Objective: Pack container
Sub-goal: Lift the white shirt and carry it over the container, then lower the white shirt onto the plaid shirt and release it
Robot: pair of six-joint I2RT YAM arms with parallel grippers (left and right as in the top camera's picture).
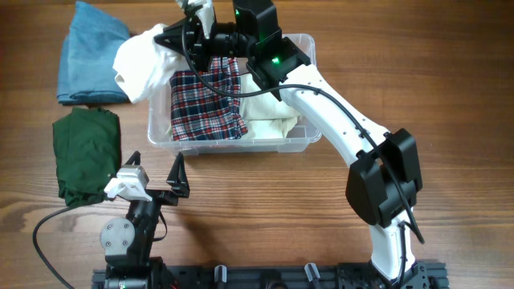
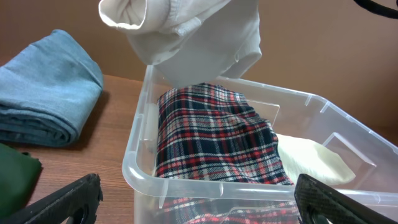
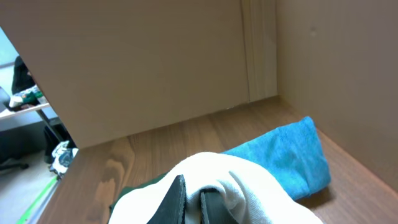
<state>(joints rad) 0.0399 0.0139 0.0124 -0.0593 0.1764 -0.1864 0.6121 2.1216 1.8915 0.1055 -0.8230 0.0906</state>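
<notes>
The jaws of the right gripper (image 3: 191,200) are clamped together on a fold of the white cloth (image 1: 144,60), which is held bunched above the far left corner of the container (image 1: 241,146). Part of the cloth hangs outside the container's rim on that side. The container's long axis runs left to right across the table. Its left half is taken up by a plaid cloth (image 1: 207,104) and its right half by a cream cloth (image 1: 269,112). The opening therefore lies to the right of and nearer than the held cloth, so a short carry that way before lowering is judged to be needed. The jaws of the left gripper (image 1: 157,170) are spread apart and empty, just off the container's near wall. The left arm is the nearer one.
</notes>
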